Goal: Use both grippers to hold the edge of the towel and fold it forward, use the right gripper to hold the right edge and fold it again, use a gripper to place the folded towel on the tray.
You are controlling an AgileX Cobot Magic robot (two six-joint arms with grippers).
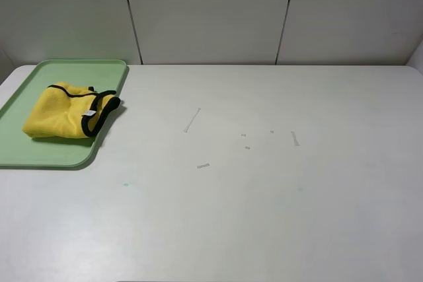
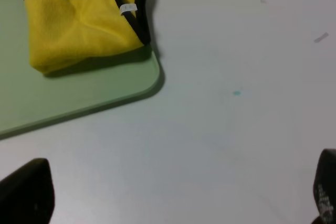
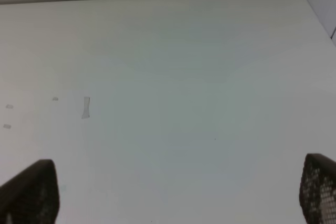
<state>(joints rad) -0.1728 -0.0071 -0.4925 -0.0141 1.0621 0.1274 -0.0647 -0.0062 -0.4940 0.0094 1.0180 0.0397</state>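
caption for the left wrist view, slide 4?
Folded yellow towel resting on green tray, open left gripper above bare table.

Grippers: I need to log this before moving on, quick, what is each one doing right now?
Left gripper: open, holding nothing; the towel lies on the tray.
Right gripper: open, holding nothing.

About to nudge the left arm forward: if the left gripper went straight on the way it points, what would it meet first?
Bare table first, most likely. The left gripper stands open, empty, angled down at the surface. The tray and towel lie beyond, off to one side; depth is unclear.
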